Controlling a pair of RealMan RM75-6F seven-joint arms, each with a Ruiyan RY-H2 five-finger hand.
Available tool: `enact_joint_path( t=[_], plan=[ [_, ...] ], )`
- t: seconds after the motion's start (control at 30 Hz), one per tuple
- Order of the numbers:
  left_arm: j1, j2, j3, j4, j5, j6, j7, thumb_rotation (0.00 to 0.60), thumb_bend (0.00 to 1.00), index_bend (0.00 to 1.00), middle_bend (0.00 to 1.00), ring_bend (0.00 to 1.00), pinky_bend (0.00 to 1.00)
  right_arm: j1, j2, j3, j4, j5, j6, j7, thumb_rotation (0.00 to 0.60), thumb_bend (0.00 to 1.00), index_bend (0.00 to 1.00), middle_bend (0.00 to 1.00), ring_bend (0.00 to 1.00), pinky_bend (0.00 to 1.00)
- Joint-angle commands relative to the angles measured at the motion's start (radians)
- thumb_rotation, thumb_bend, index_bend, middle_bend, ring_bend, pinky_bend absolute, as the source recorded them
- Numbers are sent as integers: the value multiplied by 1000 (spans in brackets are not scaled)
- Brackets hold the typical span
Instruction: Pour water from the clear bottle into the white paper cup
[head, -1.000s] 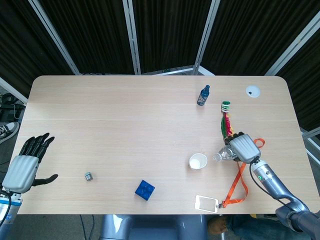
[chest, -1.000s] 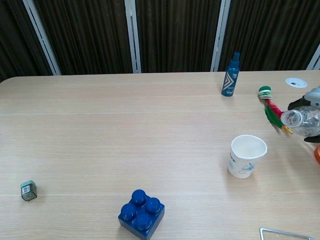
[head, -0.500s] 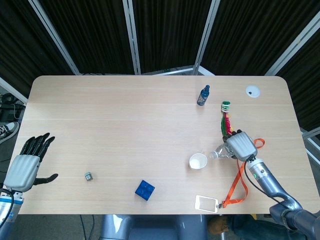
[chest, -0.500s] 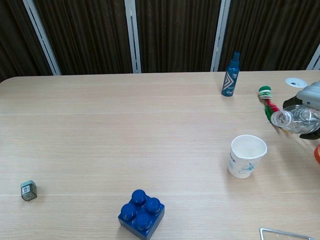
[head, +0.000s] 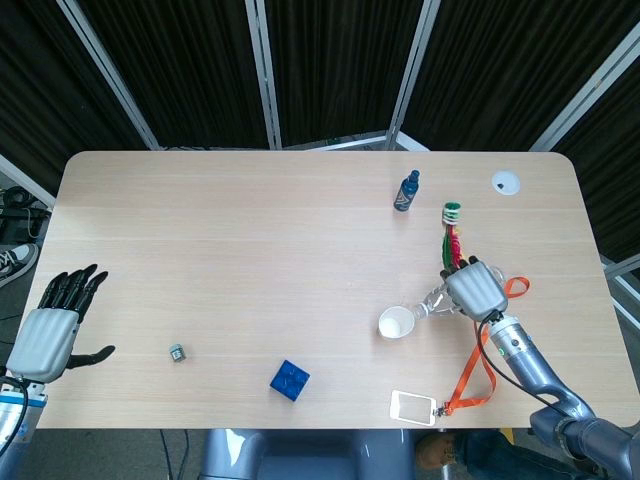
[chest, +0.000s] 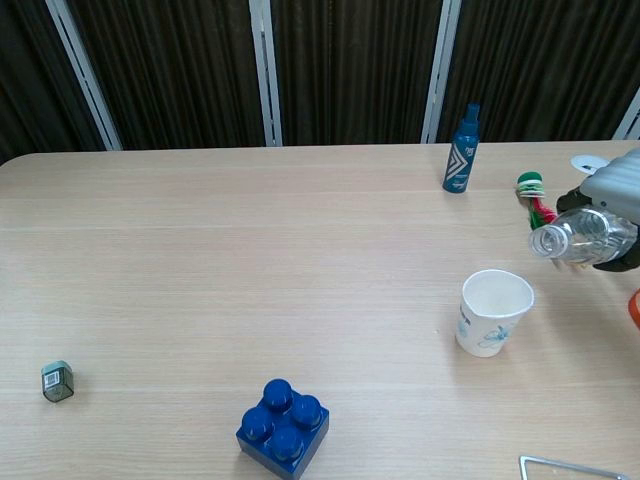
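Clear bottle (chest: 577, 236) is lying tilted in the right hand's (head: 474, 290) grasp, mouth at the white paper cup's (chest: 492, 311) two o'clock; left hand (head: 52, 328) is resting released.

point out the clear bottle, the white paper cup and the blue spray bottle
clear bottle (chest: 575, 236), chest view, on its ribbed body
white paper cup (chest: 492, 318), chest view, on its outer wall
blue spray bottle (chest: 460, 158), chest view, on its label

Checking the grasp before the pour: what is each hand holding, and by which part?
The right hand holds the clear bottle around its body, neck free. The left hand holds nothing.
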Motion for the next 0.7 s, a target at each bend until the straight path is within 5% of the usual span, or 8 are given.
enact_joint_path(
  t=[0.03, 0.7],
  plan=[
    [0, 0, 0, -1, -3, -1, 0, 600, 0, 0, 0, 0, 0, -4, -7, 8, -2, 6, 15, -40, 600, 694, 499, 569, 480, 496],
    [-2, -1, -1, -5, -12, -3, 9, 600, 0, 0, 0, 0, 0, -11, 2, 30, -58, 39, 34, -162, 600, 696, 501, 569, 480, 499]
  ],
)
